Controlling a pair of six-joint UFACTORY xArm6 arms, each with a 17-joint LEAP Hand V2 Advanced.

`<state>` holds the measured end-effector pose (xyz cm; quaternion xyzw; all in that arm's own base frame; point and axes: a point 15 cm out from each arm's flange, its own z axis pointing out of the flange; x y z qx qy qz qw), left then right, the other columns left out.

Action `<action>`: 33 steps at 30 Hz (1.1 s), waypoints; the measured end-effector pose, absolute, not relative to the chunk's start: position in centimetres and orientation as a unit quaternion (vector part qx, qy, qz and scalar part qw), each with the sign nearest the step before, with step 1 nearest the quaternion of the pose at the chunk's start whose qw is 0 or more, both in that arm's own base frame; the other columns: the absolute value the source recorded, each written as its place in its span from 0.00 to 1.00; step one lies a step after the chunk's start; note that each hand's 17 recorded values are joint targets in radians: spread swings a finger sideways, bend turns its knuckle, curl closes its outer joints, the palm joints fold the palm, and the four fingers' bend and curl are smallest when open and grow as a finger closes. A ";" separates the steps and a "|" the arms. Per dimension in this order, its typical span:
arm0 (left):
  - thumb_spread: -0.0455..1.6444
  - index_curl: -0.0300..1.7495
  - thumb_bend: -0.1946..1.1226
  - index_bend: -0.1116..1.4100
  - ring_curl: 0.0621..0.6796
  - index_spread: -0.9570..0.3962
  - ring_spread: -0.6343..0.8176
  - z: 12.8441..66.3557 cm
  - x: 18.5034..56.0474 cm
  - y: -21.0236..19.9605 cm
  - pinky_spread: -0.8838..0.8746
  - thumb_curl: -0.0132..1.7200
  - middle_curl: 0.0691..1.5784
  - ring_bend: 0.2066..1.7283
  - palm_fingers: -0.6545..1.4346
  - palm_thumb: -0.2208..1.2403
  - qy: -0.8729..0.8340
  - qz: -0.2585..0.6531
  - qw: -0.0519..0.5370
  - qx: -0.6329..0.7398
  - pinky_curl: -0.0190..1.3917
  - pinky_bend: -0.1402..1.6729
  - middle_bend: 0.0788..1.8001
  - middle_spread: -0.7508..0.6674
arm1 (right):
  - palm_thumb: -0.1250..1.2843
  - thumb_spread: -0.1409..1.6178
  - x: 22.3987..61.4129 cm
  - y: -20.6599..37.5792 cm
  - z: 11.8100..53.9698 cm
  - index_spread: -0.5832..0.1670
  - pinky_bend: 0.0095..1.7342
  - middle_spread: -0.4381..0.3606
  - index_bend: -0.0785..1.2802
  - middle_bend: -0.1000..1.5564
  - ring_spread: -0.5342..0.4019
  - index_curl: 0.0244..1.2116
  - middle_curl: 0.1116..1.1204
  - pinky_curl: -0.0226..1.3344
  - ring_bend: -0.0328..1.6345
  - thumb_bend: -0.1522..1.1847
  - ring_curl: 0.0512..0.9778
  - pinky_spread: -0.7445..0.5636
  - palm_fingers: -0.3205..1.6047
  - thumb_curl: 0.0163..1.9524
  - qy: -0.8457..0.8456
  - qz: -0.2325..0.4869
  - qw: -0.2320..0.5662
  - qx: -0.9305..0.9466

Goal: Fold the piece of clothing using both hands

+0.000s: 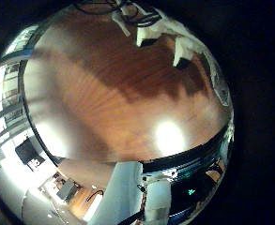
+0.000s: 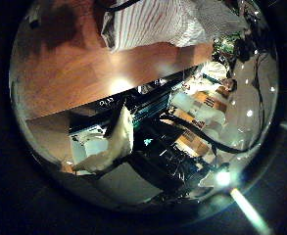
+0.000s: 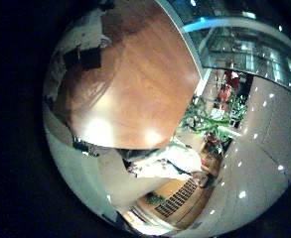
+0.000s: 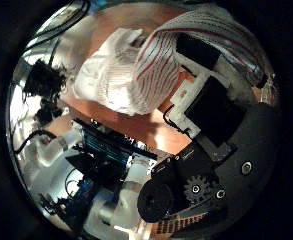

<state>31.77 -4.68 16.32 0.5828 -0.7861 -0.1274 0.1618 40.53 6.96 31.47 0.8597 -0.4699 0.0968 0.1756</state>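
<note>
The striped garment (image 4: 151,60) fills much of the right thumb side palm view, bunched and lifted off the wooden table (image 4: 116,115). My right hand (image 4: 211,105) has its fingers (image 4: 201,50) curled against the cloth and pinches it. In the left thumb side palm view the garment (image 2: 172,24) lies on the table (image 2: 79,73), a little away from that palm. My left hand (image 1: 165,37) hangs above bare table (image 1: 118,94), its fingers (image 1: 148,33) relaxed and holding nothing. No cloth shows beside them.
The table's front edge (image 2: 133,96) runs close to the left palm. A white arm (image 1: 128,192) stands beyond the table edge. The right little finger side palm view shows bare table (image 3: 135,84) and the room behind it.
</note>
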 end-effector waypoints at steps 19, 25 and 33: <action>0.68 0.22 0.13 0.19 0.29 0.66 0.45 19.4 27.8 5.5 0.63 0.19 0.20 0.34 0.41 0.37 -0.737 -0.100 0.148 0.652 0.25 0.30 0.07 0.58 | 0.65 0.75 39.7 22.5 22.0 0.28 0.70 0.32 0.21 0.49 0.34 0.74 0.67 0.53 0.74 0.09 0.62 0.36 0.15 0.29 -0.380 0.079 0.188 0.902; 0.68 0.22 0.13 0.18 0.29 0.67 0.45 19.3 26.9 6.5 0.63 0.20 0.21 0.34 0.41 0.39 -0.736 -0.113 0.142 0.652 0.25 0.30 0.07 0.58 | 0.62 0.75 40.8 22.2 24.6 0.27 0.65 0.55 0.14 0.25 0.57 0.47 0.43 0.41 0.53 0.10 0.38 0.68 0.07 0.27 -0.413 0.058 0.119 0.901; 0.69 0.22 0.13 0.19 0.29 0.68 0.46 20.7 27.2 5.5 0.63 0.20 0.21 0.34 0.41 0.41 -0.738 -0.104 0.139 0.652 0.25 0.30 0.07 0.60 | 0.68 0.72 41.3 20.9 31.7 0.31 0.56 0.62 0.15 0.18 0.70 0.32 0.33 0.34 0.45 0.11 0.30 0.83 0.13 0.28 -0.443 0.055 0.010 0.895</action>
